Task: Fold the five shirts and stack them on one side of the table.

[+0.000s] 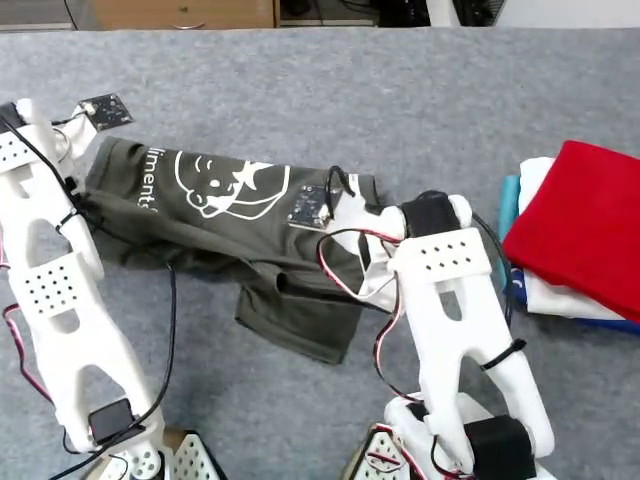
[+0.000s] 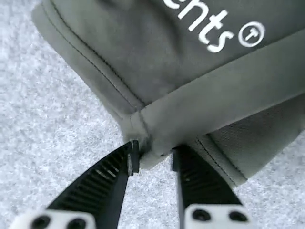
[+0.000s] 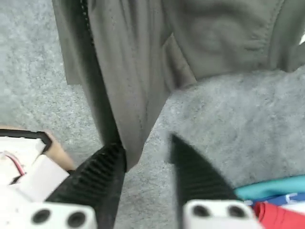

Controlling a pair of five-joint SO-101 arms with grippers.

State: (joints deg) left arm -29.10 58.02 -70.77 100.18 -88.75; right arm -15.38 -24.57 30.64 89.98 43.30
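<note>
Stack of folded shirts at edge of grey table, red shirt on top, white, teal and blue layers under it. Olive shirt with white print lies well apart from stack, spread lengthwise, partly folded, lower flap rumpled. Left gripper at shirt end farthest from stack, fingers open at hem corner. Right gripper at shirt end nearest stack, fingers spread, fabric edge touching one finger, bare table between them.
</note>
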